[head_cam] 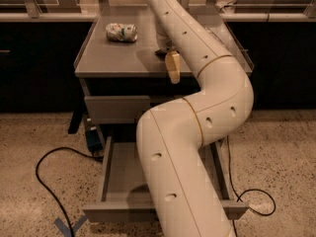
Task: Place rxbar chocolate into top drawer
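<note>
My gripper (pixel 171 66) hangs at the front edge of the grey cabinet top (pixel 113 58), right of its middle. A small dark shape (pixel 161 53) sits just behind the gripper on the cabinet top. It may be the rxbar chocolate, and I cannot tell whether it is held. The uppermost drawer front (pixel 116 108) under the cabinet top looks pushed in. A lower drawer (pixel 121 169) stands pulled out, and my arm hides most of it.
A crushed white and green can (pixel 121 32) lies at the back left of the cabinet top. My thick white arm (pixel 197 132) crosses in front of the cabinet. A black cable (pixel 47 181) loops on the speckled floor at left, and another cable (pixel 254 201) at right.
</note>
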